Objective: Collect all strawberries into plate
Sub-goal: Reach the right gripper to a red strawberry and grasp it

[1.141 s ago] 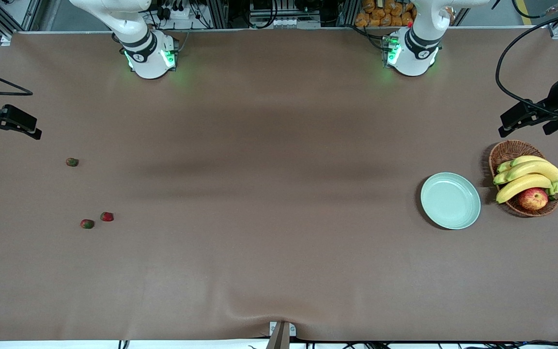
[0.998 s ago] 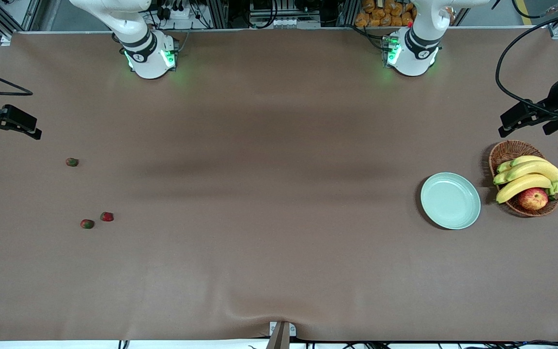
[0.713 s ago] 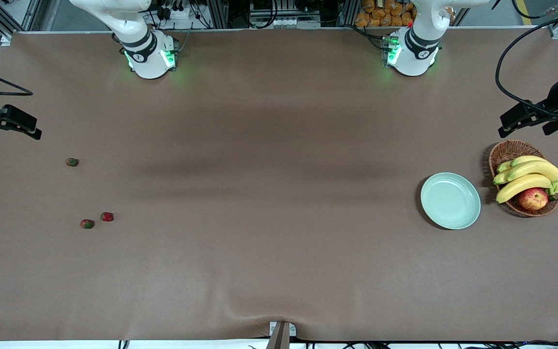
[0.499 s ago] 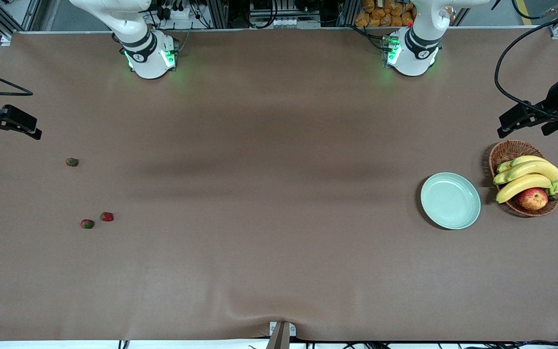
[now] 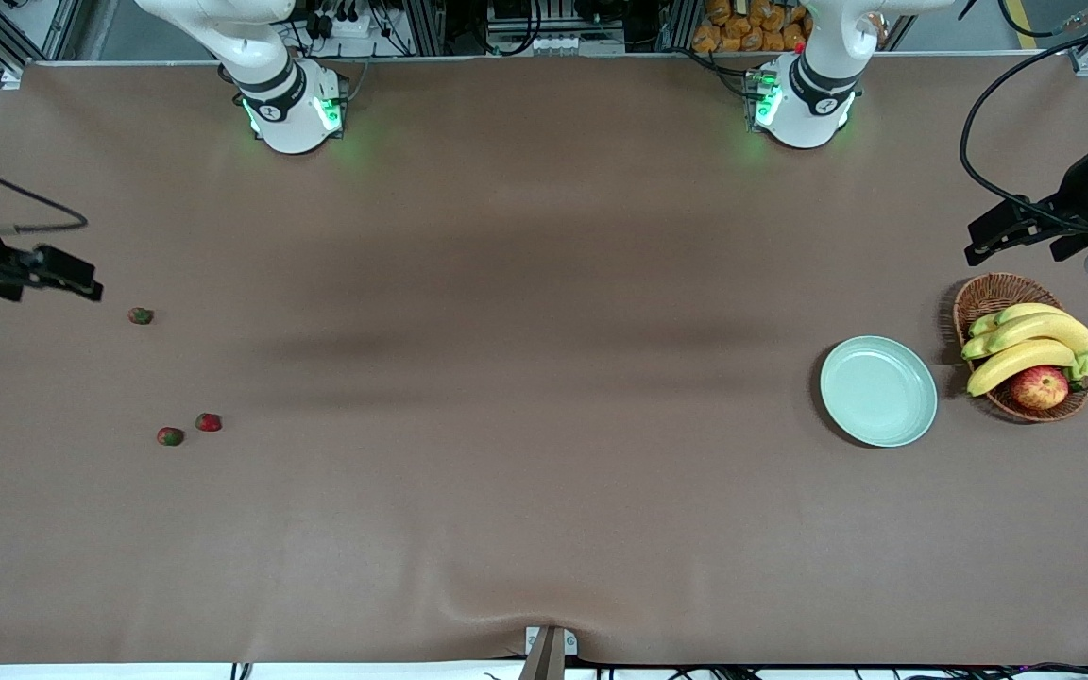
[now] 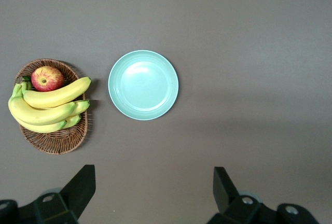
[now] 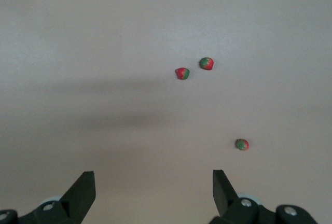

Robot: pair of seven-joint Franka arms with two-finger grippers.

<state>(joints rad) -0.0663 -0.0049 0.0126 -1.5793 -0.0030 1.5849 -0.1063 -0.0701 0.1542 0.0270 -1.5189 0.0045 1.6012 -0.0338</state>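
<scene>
Three strawberries (image 5: 140,315) (image 5: 209,422) (image 5: 170,436) are lying on the table (image 5: 544,378) toward the right arm's end; the right gripper (image 5: 72,280) is hanging spread open and empty near the dullest one. The plate (image 5: 878,391) is sitting bare beside the wicker basket (image 5: 988,296) of bananas (image 5: 1026,345) and an apple (image 5: 1039,387) at the left arm's end; the left gripper (image 5: 997,234), fingers parted, is hanging over the table just beside the basket.

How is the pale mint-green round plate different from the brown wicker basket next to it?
The pale mint-green round plate is smooth and plain, while the brown wicker basket is woven and rough. The plate holds nothing; the basket holds yellow bananas and a red-yellow apple. The plate is shallow; the basket's wall looks higher. Both are round, about equally wide, and sit at the left arm's end of the table.
</scene>
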